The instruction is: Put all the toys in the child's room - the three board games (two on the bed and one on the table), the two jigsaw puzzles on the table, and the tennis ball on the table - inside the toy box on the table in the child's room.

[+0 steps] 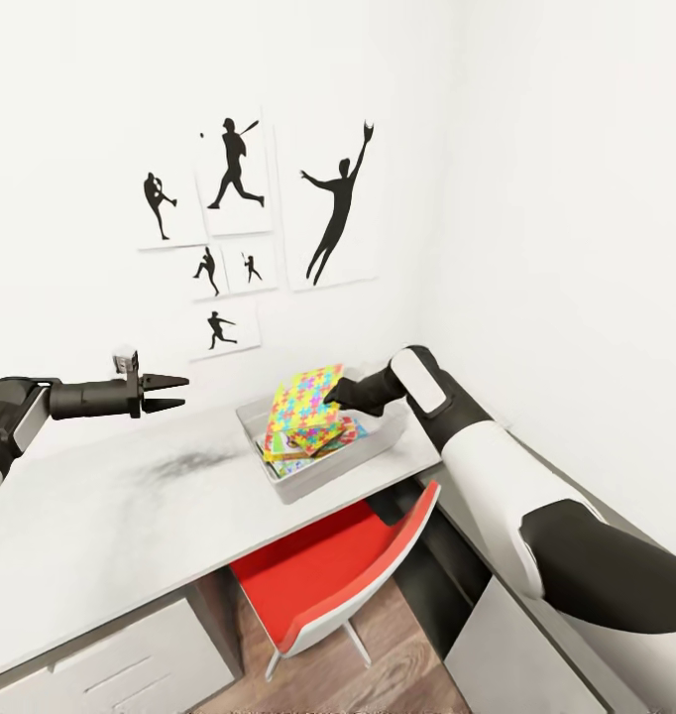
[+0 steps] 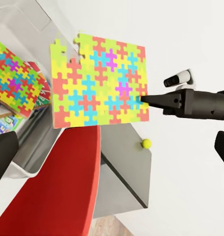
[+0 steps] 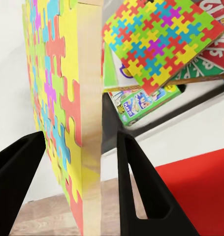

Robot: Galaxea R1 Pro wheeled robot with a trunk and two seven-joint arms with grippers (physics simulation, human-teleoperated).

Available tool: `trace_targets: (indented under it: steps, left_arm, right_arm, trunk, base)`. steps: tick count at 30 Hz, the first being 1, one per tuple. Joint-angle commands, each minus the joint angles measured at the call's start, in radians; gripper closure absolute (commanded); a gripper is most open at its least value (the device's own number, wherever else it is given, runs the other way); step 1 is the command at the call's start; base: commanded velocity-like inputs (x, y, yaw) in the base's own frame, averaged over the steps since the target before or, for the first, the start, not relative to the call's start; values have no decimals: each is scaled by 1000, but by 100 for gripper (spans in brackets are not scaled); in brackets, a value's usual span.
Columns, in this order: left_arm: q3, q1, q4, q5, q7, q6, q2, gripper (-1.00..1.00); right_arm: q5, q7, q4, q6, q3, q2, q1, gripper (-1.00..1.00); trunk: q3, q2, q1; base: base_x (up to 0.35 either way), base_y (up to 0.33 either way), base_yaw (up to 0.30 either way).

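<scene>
Right arm is over the toy box (image 1: 279, 476) now, and the right gripper (image 3: 87, 162) has a jigsaw puzzle (image 1: 303, 397) on edge between its jaws, which stand part-way apart, one finger on each broad face; whether they are truly pinching or have slackened off I cannot tell, as a sliver of gap shows on either side in the right wrist view. The puzzle hangs tilted above the box's contents, low enough that its bottom corner looks close to the pile. In there already: the second jigsaw puzzle (image 3: 161, 44) lying flat on top, with board games (image 3: 141, 105) stacked under it. Over on the far side, the tennis ball (image 2: 146, 143) sits on the lower grey surface (image 2: 126, 162), beside the red chair (image 1: 328, 585), not yet boxed. The left gripper (image 1: 165, 392) hovers empty over the pale surface (image 1: 100, 526), jaws wide open. On handling: that puzzle reads as a stiff, light, thin slab with smooth printed faces, so an edge pinch can pivot or slip; taking it near the middle of one side looks safest. The ball will likely roll when nudged, so close around its widest part.
</scene>
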Motion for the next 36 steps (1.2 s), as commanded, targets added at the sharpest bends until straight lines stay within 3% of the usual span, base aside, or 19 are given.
trace_targets:
  steps: [1, 5, 11, 18, 27, 36]
  left_arm:
    - [-6, -1, 0, 4, -4, 10, 1, -100]
    - [-6, -1, 0, 5, -4, 10, 1, -100]
    - [-5, -1, 1, 5, -31, 10, 3, -100]
    - [-6, -1, 2, 3, -66, 10, 24, -100]
    - [-6, -1, 3, 3, -69, 10, 27, -100]
    - [-6, -1, 3, 4, -70, 9, 26, -100]
  right_arm:
    - [-10, -10, 1, 11, -19, 0, -2, 100]
    - [-10, -12, 3, 36, -66, -10, -2, 100]
    - [-11, -7, 4, 45, -81, -47, -2, 100]
    - [-9, -5, -4, 38, -80, -47, 7, 100]
    - [-1, -7, -6, 36, -73, -37, 9, 100]
    - [-1, -5, -6, 39, -78, -46, 9, 100]
  trunk:
    - [-4, -2, 1]
    - [-10, -2, 1]
    - [-20, -2, 1]
    - [-28, -2, 1]
    - [-33, -2, 1]
    - [-42, -2, 1]
  base:
    - [0, 0, 0]
    - [0, 0, 0]
    - [-108, 0, 0]
    - [-62, 0, 11]
    - [234, -66, 89]
    - [169, -160, 185]
